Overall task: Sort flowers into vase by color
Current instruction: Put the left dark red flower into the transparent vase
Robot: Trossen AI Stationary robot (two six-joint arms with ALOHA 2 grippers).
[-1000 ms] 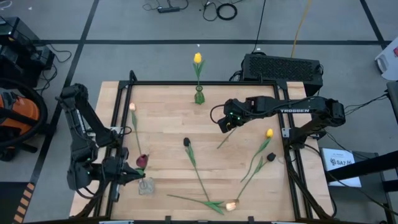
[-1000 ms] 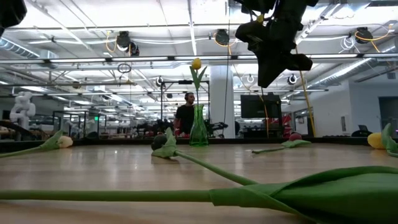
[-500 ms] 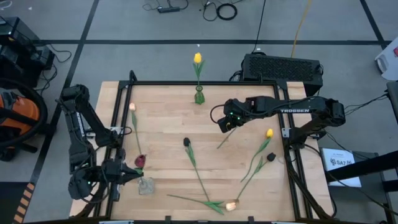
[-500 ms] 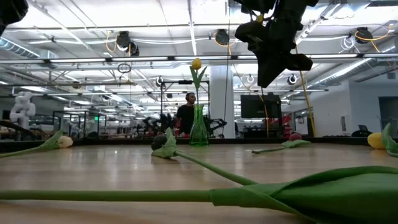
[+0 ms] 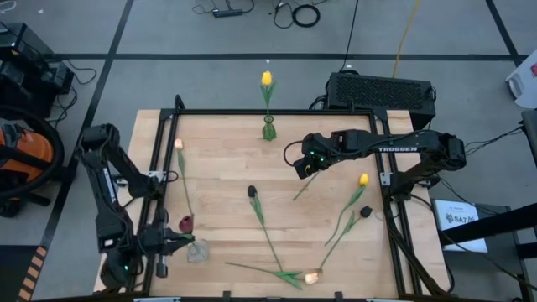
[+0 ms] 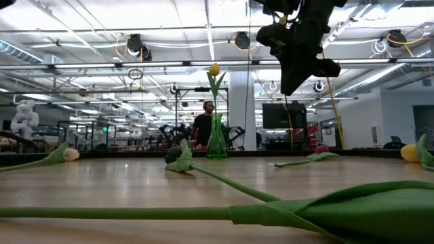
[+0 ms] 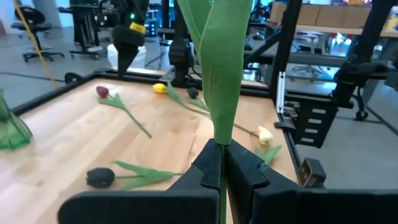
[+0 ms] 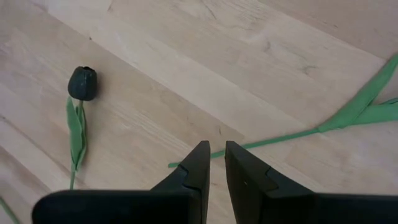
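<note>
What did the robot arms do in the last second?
The left gripper, shut on the dark red tulip, carried it nearer the table's front edge, towards the clear vase. The right gripper stayed hovering over the table, and the green vase with its yellow tulip and the lying flowers did not move.

A yellow tulip stands upright in the green glass vase at the table's far edge. A dark red tulip is clamped by its stem in the left pincer above the clear vase at the near left corner. Lying flat on the wood are a peach tulip at left, a near-black tulip mid-table, another yellow tulip and a second near-black tulip at right, and a pale tulip near the front edge.
</note>
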